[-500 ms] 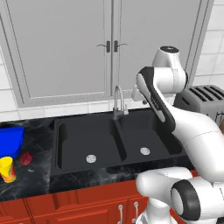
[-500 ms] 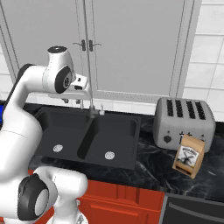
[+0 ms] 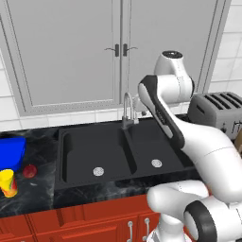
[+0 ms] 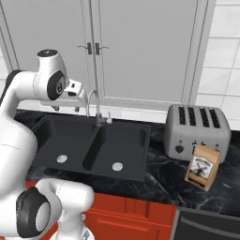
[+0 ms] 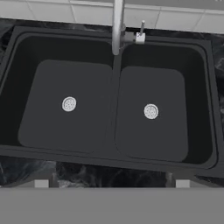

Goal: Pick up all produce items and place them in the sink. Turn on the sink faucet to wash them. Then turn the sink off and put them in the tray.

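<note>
Claw (image 4: 63, 107) wide open, empty, hovering high above sink (image 3: 118, 151) – prob just surveying. Red fruit (image 3: 30, 170) on counter (image 3: 33, 198) left of sink, just beside blue tray (image 3: 10, 150) – nothing picked yet.

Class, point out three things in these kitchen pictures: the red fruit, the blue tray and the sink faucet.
red fruit (image 3: 30, 170), left base view, middle of its rounded side.
blue tray (image 3: 10, 150), left base view, its outer wall.
sink faucet (image 4: 92, 101), right base view, on its arched spout.
</note>
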{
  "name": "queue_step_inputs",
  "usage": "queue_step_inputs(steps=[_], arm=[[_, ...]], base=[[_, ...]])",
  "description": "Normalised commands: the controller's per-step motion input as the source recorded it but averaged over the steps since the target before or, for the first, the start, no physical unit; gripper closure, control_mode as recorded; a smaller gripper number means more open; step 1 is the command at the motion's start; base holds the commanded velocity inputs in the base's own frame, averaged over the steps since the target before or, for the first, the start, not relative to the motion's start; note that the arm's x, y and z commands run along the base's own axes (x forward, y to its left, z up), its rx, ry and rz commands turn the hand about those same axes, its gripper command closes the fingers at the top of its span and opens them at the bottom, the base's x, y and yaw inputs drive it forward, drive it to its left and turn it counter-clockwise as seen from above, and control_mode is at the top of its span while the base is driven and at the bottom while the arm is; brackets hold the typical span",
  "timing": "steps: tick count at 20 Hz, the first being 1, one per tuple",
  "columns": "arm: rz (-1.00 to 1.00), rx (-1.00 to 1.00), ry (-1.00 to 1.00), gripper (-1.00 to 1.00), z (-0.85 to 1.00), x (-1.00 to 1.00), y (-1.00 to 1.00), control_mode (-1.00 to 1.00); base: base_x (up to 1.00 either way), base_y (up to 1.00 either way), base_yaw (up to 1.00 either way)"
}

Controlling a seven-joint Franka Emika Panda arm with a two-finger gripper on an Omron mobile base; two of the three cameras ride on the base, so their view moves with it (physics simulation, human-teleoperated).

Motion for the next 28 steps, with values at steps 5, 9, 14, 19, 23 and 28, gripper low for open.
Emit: queue_step_inputs(steps=[5,9,14,19,23,28], arm=[[0.0,-0.03,0.0,-1.0,0.0,-0.06,0.84,-1.0],[0.0,-0.02,0.03,-1.0,0.0,-0.02,0.93,-1.0],[0.0,0.0,0.04,-1.0,-0.1,-0.03,0.87,-1.0],[0.0,0.0,0.05,-1.0,-0.18,-0.01,0.85,-1.0],[0.03,0.0,0.05,-1.0,-0.13,-0.21,0.35,-1.0],[0.01,0.02,0.02,-1.0,-0.22,-0.03,0.39,-1.0]], base=[[0.0,0.0,0.0],[0.0,0.0,0.0],[0.0,0.0,0.0],[0.0,0.0,0.0],[0.0,0.0,0.0],[0.0,0.0,0.0]])
